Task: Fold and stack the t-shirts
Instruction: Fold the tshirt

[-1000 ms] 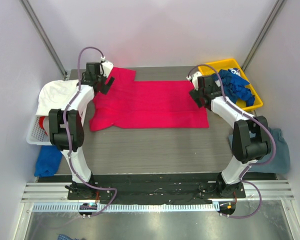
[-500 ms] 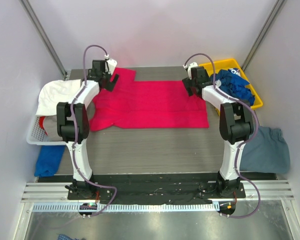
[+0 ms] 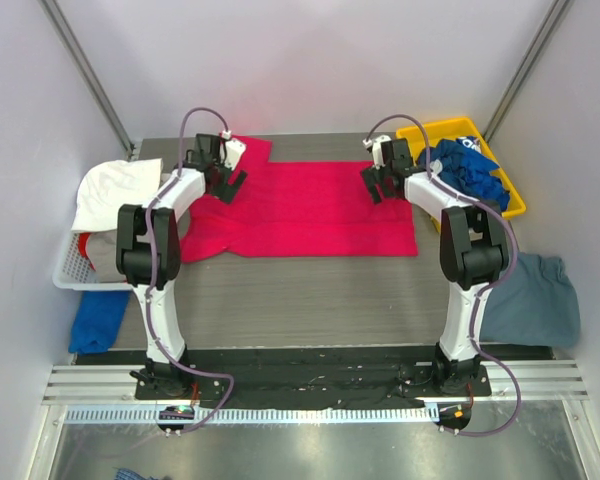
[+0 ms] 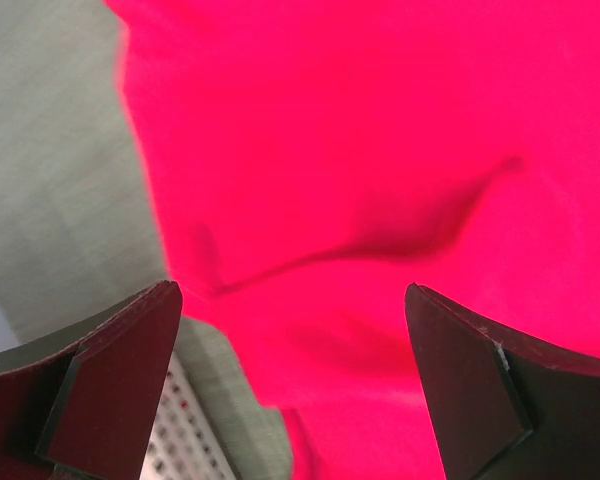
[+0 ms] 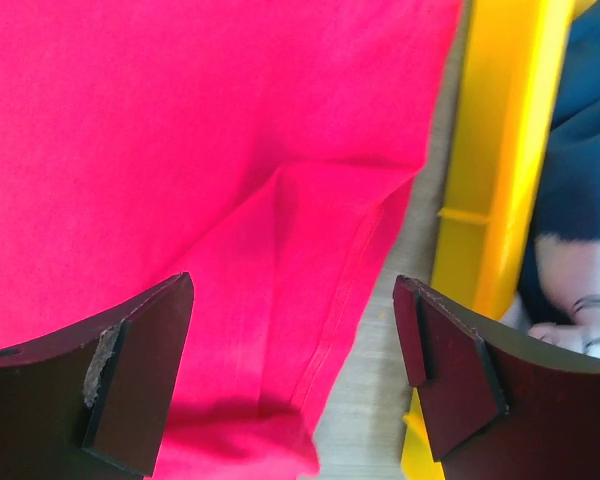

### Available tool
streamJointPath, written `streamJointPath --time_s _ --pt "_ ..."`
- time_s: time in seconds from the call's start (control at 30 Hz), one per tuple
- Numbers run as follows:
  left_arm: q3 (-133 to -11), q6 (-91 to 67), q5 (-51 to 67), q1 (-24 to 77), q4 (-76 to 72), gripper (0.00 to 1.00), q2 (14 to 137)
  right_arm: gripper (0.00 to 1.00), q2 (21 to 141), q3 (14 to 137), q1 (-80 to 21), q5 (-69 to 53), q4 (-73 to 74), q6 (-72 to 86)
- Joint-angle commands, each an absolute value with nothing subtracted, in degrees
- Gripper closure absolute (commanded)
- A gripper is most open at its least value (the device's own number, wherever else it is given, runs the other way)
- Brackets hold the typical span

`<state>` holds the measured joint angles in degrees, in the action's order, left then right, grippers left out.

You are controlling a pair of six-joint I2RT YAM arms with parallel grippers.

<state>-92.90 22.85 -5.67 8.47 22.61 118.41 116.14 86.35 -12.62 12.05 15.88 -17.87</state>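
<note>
Lying beneath left claw (image 4: 290, 297), pink-red t-shirt (image 3: 300, 212)

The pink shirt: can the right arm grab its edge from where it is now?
Probably yes. The right pincer hangs open just above the far right edge of the pink shirt, with nothing between them. The yellow tray sits beside it but doesn't cover the cloth.

A lab test booth — plain white walls (image 3: 320, 60), aluminium rail base (image 3: 90, 385).

Right gripper (image 3: 376, 184) swung in to pink-red shirt (image 3: 300, 212) far-right corner; left gripper (image 3: 229, 180) shifted inward.
</note>
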Motion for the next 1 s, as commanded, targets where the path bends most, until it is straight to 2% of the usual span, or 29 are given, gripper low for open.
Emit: streamJointPath --time_s 0.0,0.4,0.97 --pt "-90.44 25.92 -2.55 9.14 28.12 0.00 112.59 0.11 109.52 84.20 -12.74 8.27 20.03 -19.24" --pt "-86.66 29.97 -2.90 9.31 31.02 0.00 111.62 0.12 104.59 77.79 -13.71 5.10 25.92 -22.94" --pt "-89.21 33.05 -6.06 10.02 31.46 0.00 120.75 0.13 110.74 75.06 -14.41 5.62 27.07 -26.80"
